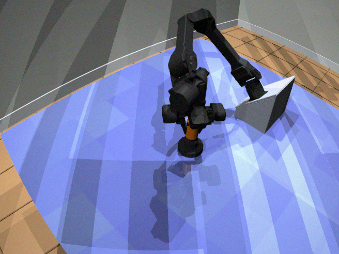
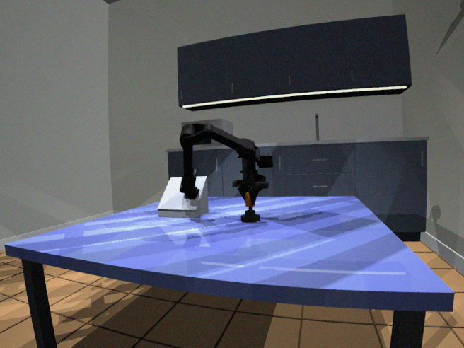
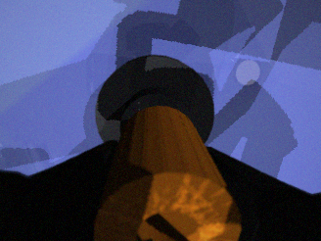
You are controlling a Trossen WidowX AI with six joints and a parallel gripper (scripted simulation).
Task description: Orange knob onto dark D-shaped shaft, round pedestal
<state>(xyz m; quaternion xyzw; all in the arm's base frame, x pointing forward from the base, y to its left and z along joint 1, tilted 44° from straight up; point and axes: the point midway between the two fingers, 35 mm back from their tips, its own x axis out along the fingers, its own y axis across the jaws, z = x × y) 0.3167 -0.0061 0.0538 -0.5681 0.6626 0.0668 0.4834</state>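
The orange knob [image 1: 191, 133] [image 2: 247, 197] [image 3: 163, 137] is upright between the fingers of my gripper [image 1: 193, 130] [image 2: 248, 201] [image 3: 160, 152], which is shut on it. A dark mark shows on the knob's top in the wrist view. The dark round pedestal [image 1: 188, 152] [image 2: 250, 217] [image 3: 157, 78] stands on the table below. In the exterior view a short dark length of shaft [image 2: 250, 209] shows between the knob's lower end and the pedestal, so the knob is above the pedestal. Whether the shaft's tip is inside the hole is hidden, as is its flat side.
A white and grey wedge-shaped block [image 1: 253, 116] [image 2: 172, 196] stands at the arm's base, to the right of the pedestal in the top view. The blue table [image 1: 123, 205] [image 2: 299, 254] carries shadows and light bands. Dark kitchen cabinets [image 2: 262, 67] are behind.
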